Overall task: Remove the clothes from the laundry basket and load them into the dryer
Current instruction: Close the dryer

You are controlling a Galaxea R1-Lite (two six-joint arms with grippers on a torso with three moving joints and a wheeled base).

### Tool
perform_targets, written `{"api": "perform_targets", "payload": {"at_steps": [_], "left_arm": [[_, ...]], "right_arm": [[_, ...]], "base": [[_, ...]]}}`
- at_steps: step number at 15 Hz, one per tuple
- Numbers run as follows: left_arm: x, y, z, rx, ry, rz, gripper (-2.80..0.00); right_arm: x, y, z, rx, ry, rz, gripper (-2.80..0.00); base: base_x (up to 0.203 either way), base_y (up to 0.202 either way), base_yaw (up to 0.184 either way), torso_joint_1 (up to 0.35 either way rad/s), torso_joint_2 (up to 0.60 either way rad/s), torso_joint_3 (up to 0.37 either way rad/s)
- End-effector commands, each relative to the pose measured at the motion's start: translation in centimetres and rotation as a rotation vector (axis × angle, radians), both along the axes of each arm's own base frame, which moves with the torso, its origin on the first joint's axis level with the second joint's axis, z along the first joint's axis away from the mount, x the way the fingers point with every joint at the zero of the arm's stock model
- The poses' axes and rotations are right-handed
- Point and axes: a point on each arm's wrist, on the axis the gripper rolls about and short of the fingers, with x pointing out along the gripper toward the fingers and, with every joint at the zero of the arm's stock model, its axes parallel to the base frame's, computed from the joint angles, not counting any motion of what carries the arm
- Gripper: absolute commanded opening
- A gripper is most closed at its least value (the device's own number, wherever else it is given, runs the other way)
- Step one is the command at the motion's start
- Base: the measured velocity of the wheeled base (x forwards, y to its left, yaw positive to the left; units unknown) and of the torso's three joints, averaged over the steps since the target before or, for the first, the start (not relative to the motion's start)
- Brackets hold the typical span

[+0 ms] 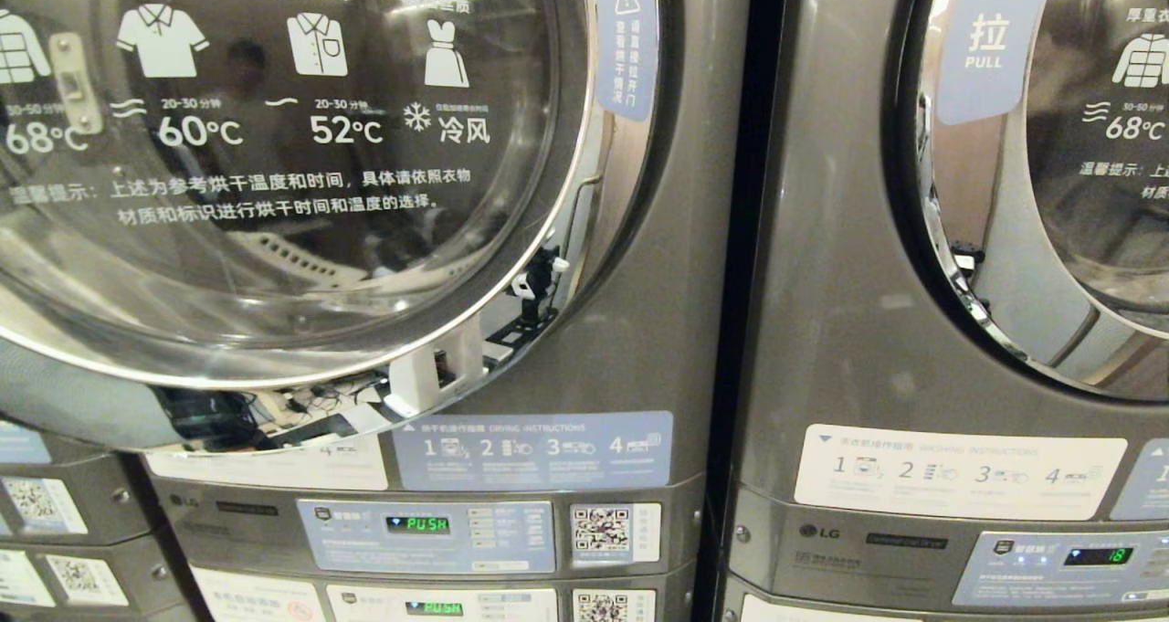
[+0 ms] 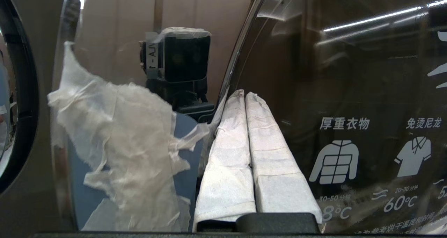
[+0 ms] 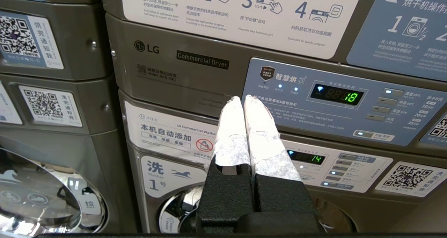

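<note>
At the dryer door (image 2: 349, 91) — left gripper (image 2: 244, 95) clenched empty; right gripper (image 3: 243, 99) likewise, by the control panel (image 3: 342, 101).

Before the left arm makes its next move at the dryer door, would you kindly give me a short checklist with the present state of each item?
1. Left gripper shut and empty: ok, the taped fingers lie together with nothing between them.
2. Left gripper placed at the dryer door: ok, its tips sit by the chrome rim beside the glass.
3. Door open enough for loading: cannot tell; no view shows the drum opening.
4. Right gripper out of the way: ok, shut and empty, facing the control panel of the neighbouring machine.
5. Clothes or laundry basket within reach: cannot tell, neither is in any view.
</note>
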Motion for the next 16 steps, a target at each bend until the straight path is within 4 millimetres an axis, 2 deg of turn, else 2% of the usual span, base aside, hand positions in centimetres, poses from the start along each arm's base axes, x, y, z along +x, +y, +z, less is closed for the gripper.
{"api": "perform_targets", "payload": {"at_steps": [1,5,7,9,11,16], "left_arm": [[-0.9,-0.6,-0.3,0.002,-0.017,-0.031,-2.80],[-6.8,-2.8,-2.2,0.027,-0.115,-0.089,-2.80],[-7.8,-2.7,-3.1,-0.011,-0.134,0.068,-2.80],[-6.7,-1.9,-2.4,-0.044,-0.142,0.242,-2.80],[-5.4,-1.3,-2.2,-0.063,-0.127,0.329,-2.80],[-2.8,-0.5,-2.4,-0.056,-0.111,0.345,-2.80]], "right_arm": [[-0.1,0.0,0.0,-0.001,-0.009,0.001,-2.80],[-0.1,0.0,0.0,-0.001,-0.007,0.001,-2.80],[-0.1,0.0,0.0,-0.001,-0.007,0.001,-2.80],[-0.1,0.0,0.0,-0.001,-0.008,0.001,-2.80],[-0.1,0.0,0.0,-0.001,-0.008,0.001,-2.80],[-0.1,0.0,0.0,-0.001,-0.007,0.001,-2.80]], "base": [[0.000,0.000,0.000,0.000,0.00,0.000],[0.000,0.000,0.000,0.000,0.00,0.000],[0.000,0.000,0.000,-0.014,0.00,0.001],[0.000,0.000,0.000,0.000,0.00,0.000],[0.000,0.000,0.000,0.000,0.00,0.000],[0.000,0.000,0.000,0.000,0.00,0.000]]}}
